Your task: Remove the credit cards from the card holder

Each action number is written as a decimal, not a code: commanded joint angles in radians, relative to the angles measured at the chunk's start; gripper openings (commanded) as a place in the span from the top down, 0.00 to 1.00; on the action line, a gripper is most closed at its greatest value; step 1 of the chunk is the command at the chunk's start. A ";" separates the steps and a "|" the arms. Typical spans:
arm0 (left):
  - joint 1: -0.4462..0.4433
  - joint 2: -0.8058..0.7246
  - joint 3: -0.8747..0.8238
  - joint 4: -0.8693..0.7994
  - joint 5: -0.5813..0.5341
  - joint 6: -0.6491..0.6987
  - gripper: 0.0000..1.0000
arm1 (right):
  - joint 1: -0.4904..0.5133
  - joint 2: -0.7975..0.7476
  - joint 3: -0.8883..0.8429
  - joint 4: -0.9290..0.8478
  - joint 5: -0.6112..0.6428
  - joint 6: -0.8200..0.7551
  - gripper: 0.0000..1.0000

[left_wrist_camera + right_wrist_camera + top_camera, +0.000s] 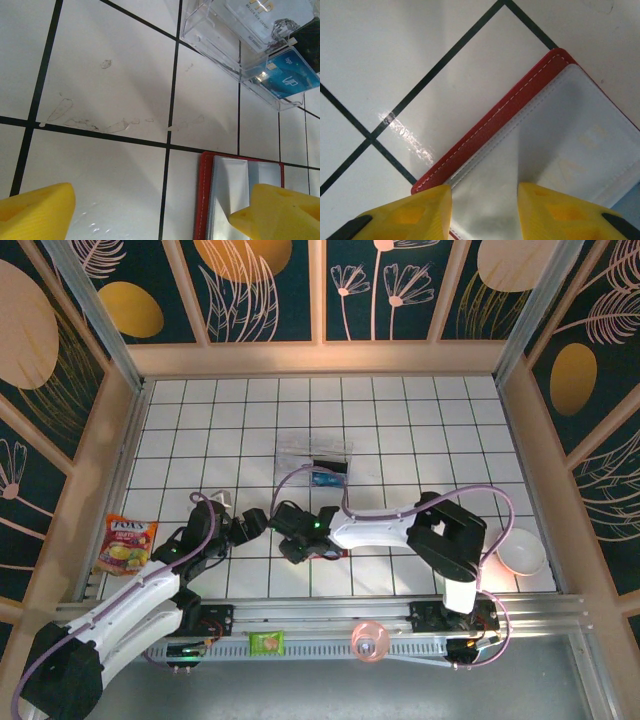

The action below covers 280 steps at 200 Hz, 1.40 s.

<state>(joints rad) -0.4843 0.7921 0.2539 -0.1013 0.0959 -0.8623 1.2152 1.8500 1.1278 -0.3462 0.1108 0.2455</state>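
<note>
The red card holder (485,130) lies open on the white tiled table, its cloudy plastic sleeves (560,130) facing up. Faint lettering of a card (580,155) shows through one sleeve. My right gripper (485,212) is partly open right over that sleeve, both yellow fingers over the holder and nothing pinched between them. My left gripper (157,215) is wide open beside the holder's (204,200) left edge, with its right finger (280,212) over the sleeves. From above, both grippers (262,522) (298,540) meet at the holder (325,553).
A clear plastic box (315,455) stands behind the holder with a blue VIP card (292,75) and a pale card in it. A candy bag (125,543) lies at the left, a white bowl (522,557) at the right. A green packet (266,642) and a pink object (369,638) rest on the front rail.
</note>
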 commanded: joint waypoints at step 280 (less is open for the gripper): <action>-0.201 0.502 0.151 0.326 0.245 0.025 0.80 | -0.087 -0.345 -0.331 0.354 -0.013 0.114 0.70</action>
<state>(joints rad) -0.6682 1.2537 0.3637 0.1841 0.3050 -0.8574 1.1347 1.5894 0.8337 -0.0227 0.0322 0.3332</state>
